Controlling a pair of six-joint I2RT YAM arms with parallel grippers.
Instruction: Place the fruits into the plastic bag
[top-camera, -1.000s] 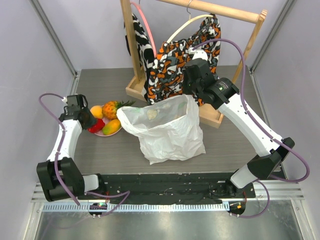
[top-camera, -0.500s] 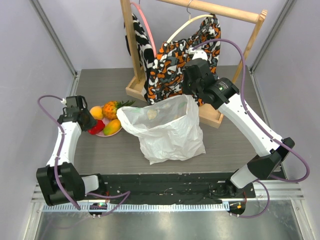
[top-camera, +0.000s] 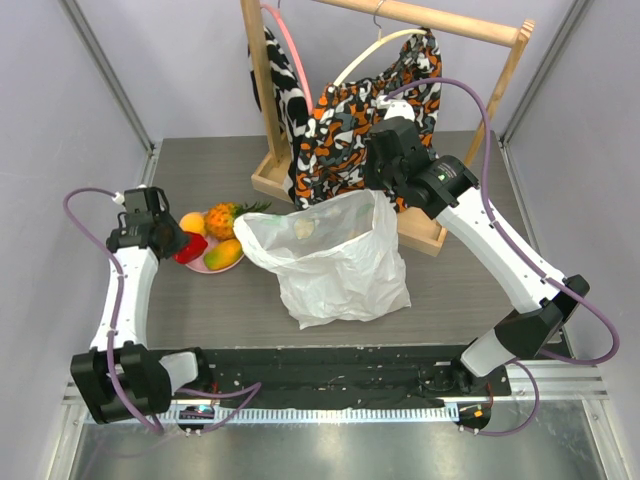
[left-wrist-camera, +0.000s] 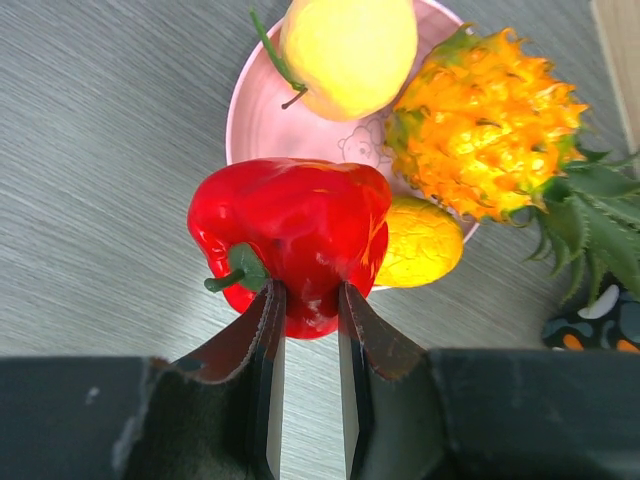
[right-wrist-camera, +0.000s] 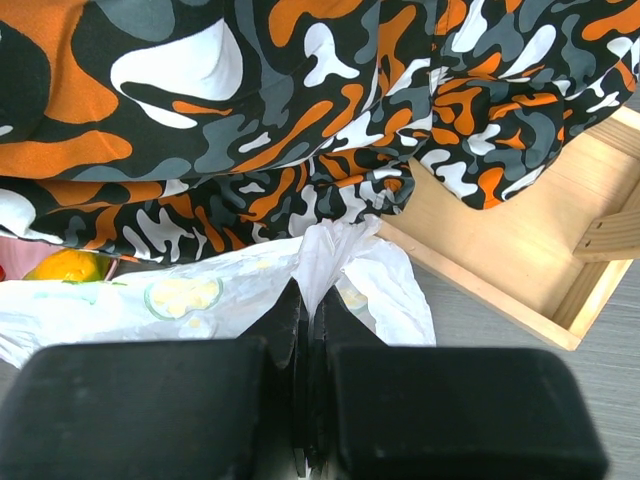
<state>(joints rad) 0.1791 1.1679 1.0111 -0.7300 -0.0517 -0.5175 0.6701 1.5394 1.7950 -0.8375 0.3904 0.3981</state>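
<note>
Four fruits (top-camera: 222, 218) were recorded at the left of the table (top-camera: 200, 310), on or over a pink plate (left-wrist-camera: 250, 110). These were a yellow round fruit (left-wrist-camera: 345, 50) at the far rim, a pineapple (left-wrist-camera: 480, 150) whose green crown extended past the plate's edge, a mango (left-wrist-camera: 420, 240) just beside the pineapple, and a red fruit (left-wrist-camera: 290, 220).

The red fruit was pinched at its lower end between the jaws of the left gripper (left-wrist-camera: 307, 295). The two dark fingers were pressed against its sides and held narrowly apart by the fruit itself. It was positioned over the left rim of the plate, beside the mango; whether it was clear of the plate could not be told.

The plastic bag (top-camera: 345, 265) was stood near the middle of the table, to the right of the plate and apart from it, with its mouth turned upward and open. The far right part of its rim was gathered and clamped in the right gripper (right-wrist-camera: 305, 300), whose jaws were pressed together on the thin film. A pale round patch (top-camera: 305, 228) was seen on the bag's far wall; print and fruit could not be distinguished.

Behind the bag a patterned cloth (right-wrist-camera: 250, 120) was hung from a wooden rack (top-camera: 262, 90).
</note>
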